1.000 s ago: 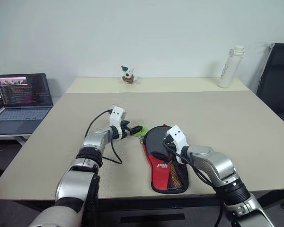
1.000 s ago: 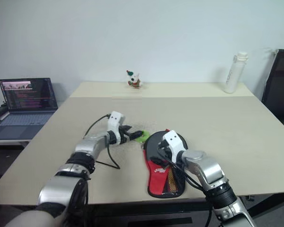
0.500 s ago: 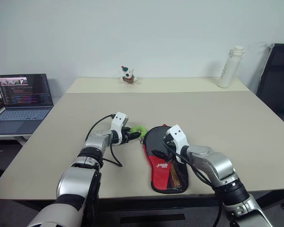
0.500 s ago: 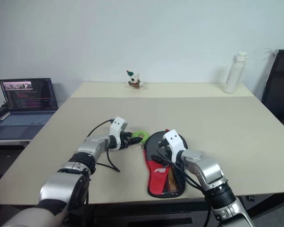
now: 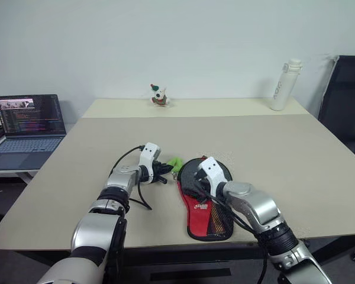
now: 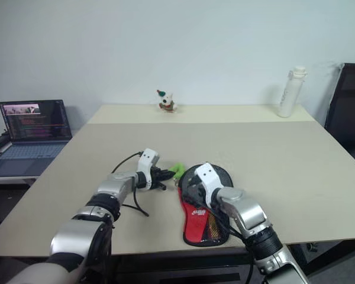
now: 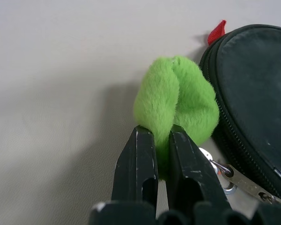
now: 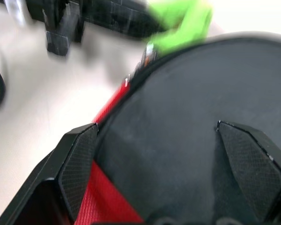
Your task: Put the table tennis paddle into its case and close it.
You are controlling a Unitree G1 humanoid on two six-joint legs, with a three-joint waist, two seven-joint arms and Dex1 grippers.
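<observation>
Claw one, my left claw (image 7: pixel 161 140), is pinched almost fully closed on the soft green tag (image 7: pixel 178 101) at the zipper edge of the case (image 5: pixel 204 198), which lies flat on the surface (image 5: pixel 272 148); my right claw (image 8: pixel 171 161) stands wide open over its round black part. I judge the case is light, soft and easy to slide, so the tag is the good place to pull while the other claw holds it down. Both arms reach forward and slightly down toward each other, and I cannot see the paddle, probably inside.

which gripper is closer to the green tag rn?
Left. The left gripper is shut on the green tag beside the case. The right gripper hovers open over the case's round black end, apart from the tag.
</observation>
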